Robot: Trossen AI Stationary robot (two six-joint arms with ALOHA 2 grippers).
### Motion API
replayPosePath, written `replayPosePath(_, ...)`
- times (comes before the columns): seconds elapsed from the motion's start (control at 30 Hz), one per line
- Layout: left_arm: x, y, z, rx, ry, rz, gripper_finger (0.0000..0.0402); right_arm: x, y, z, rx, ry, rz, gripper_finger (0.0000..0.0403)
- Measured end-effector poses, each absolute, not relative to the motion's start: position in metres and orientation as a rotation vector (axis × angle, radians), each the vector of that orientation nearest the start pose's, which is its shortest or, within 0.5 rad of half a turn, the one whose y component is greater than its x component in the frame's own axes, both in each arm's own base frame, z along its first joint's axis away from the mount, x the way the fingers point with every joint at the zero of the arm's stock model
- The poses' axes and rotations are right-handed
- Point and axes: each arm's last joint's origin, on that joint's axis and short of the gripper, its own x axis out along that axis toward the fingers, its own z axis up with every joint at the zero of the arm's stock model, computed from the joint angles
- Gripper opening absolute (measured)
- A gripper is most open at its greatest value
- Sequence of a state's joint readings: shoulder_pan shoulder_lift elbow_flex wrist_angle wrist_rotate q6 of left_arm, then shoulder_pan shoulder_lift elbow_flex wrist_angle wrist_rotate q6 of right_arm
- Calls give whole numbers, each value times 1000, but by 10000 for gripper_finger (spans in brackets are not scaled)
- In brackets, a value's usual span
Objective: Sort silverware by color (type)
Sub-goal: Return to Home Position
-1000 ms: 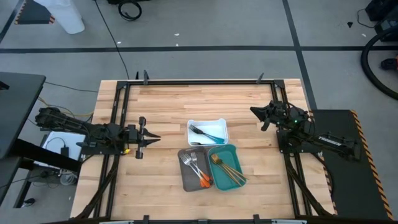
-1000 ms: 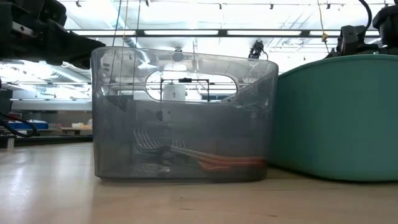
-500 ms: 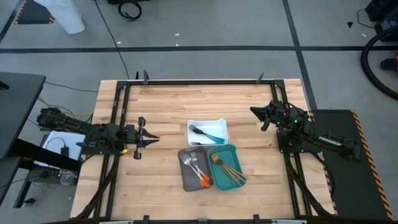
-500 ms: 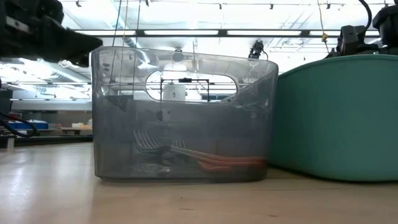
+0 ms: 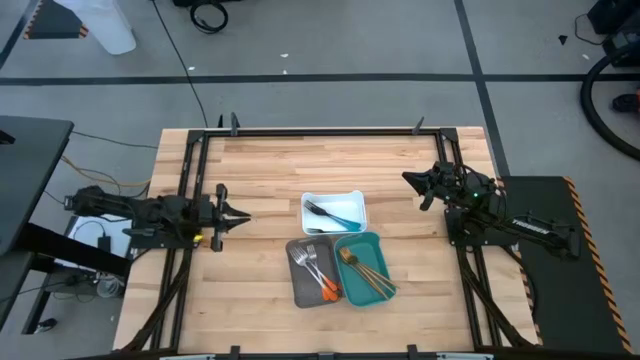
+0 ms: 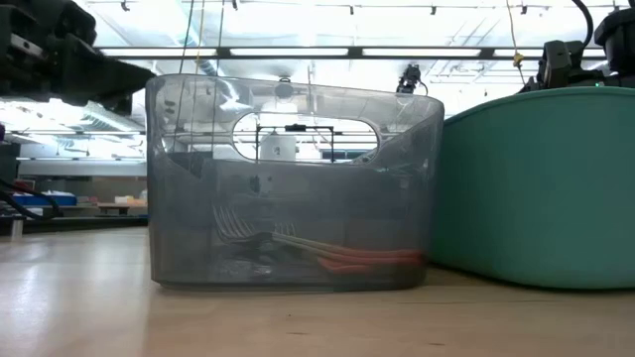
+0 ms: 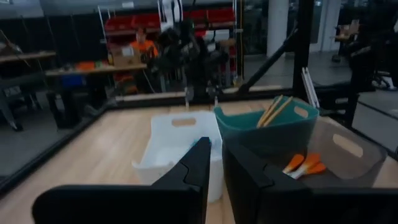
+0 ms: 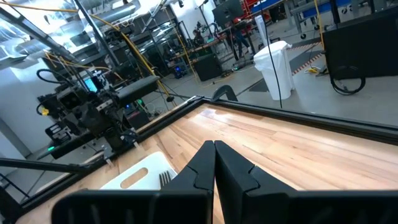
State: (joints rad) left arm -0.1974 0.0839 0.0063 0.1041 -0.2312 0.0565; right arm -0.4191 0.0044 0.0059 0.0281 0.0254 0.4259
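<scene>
Your left claw (image 5: 243, 216) holds nothing, fingers a crack apart. Your right claw (image 5: 408, 179) is clenched empty. Three small plastic trays (image 5: 358, 200) on the wooden table (image 5: 260, 170) hold the silverware (image 5: 318, 266).

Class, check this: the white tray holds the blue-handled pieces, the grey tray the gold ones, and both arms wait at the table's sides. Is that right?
Not quite. The grey tray holds the orange-handled pieces; the gold ones lie in the teal tray. The high view shows it. The rest stands: blue-handled pieces in the white tray, both arms waiting at the sides.
</scene>
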Motion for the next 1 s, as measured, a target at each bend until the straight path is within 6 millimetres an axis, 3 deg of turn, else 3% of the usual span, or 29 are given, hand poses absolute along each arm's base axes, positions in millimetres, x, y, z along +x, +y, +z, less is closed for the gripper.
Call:
replayPosePath(0.3,96,-12,175,41,-104,37,50,89,-40,168,413,-124,-432,16)
replayPosePath(1.0,96,-4,175,46,-103,121,50,89,-40,168,413,-124,-431,16)
